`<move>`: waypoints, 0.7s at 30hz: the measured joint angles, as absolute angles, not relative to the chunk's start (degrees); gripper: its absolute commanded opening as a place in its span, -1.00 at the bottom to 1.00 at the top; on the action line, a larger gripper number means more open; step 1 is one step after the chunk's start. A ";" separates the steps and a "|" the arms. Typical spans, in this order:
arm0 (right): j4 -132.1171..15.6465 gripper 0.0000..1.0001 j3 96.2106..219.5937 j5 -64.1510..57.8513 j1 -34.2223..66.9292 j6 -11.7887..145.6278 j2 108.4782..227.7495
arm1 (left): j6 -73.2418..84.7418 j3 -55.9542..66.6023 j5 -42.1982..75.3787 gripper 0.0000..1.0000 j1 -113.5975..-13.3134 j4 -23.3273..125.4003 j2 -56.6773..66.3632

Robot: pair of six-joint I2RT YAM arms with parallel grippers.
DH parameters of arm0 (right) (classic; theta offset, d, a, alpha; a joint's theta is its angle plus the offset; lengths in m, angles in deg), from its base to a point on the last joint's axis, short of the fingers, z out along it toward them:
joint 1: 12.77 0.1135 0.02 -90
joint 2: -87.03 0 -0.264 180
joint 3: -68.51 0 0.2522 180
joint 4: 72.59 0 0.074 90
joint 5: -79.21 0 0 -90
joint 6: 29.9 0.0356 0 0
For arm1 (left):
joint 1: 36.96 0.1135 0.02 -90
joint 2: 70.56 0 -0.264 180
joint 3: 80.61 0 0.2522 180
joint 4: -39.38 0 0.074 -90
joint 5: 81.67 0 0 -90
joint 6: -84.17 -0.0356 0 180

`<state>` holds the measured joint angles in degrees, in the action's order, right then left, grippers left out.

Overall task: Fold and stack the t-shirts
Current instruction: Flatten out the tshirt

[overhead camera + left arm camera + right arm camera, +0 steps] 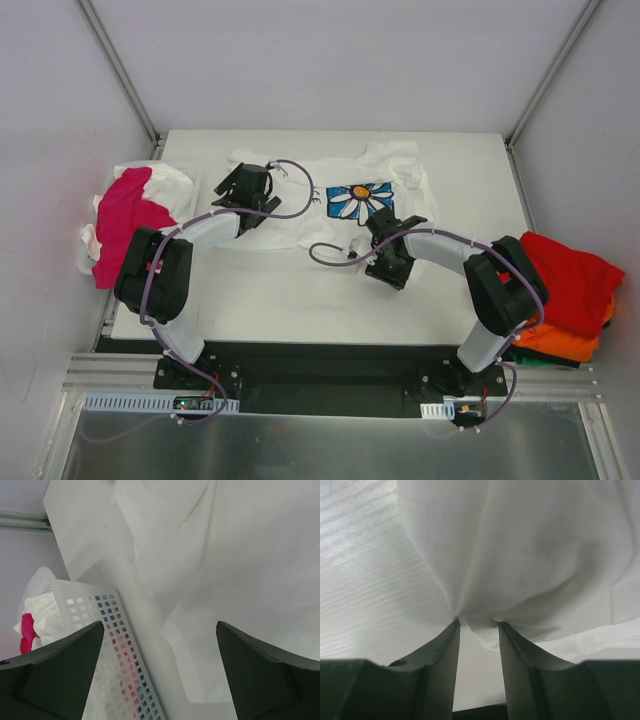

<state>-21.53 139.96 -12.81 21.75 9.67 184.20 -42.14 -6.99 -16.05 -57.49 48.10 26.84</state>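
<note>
A white t-shirt (300, 215) with a blue daisy print (358, 199) lies spread across the back of the table. My left gripper (243, 187) hovers over its left side, jaws wide open and empty; in the left wrist view (160, 626) the white cloth (225, 555) lies flat below. My right gripper (385, 225) is down at the shirt's near hem. In the right wrist view (478, 623) its jaws stand narrowly apart with a puckered fold of the shirt (520, 545) between the tips. A magenta t-shirt (125, 215) lies at the left. Red (570, 280) and orange (560, 342) t-shirts are stacked at the right.
A white perforated basket (115, 645) stands off the table's left edge with the magenta and white (165, 178) cloth in it. Metal frame posts (120, 70) rise at the back corners. The bare tabletop (300, 300) runs along the near side.
</note>
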 measured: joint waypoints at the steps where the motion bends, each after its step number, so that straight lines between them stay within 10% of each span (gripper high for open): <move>1: -21.47 -0.36 140.33 -12.68 21.60 9.50 184.55 | -42.10 -6.99 -16.05 0.89 -57.49 48.10 26.84; 6: -21.84 -0.98 141.10 -12.57 21.14 8.71 185.14 | -41.75 -6.99 -16.05 0.89 -57.49 48.10 26.84; 21: -16.96 -0.98 136.29 -11.44 21.09 9.08 172.96 | -40.94 -7.78 -15.86 0.86 -57.49 48.12 26.84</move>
<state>-16.96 136.29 -11.44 21.09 9.08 172.96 -40.94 -7.78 -15.86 -57.49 48.12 26.84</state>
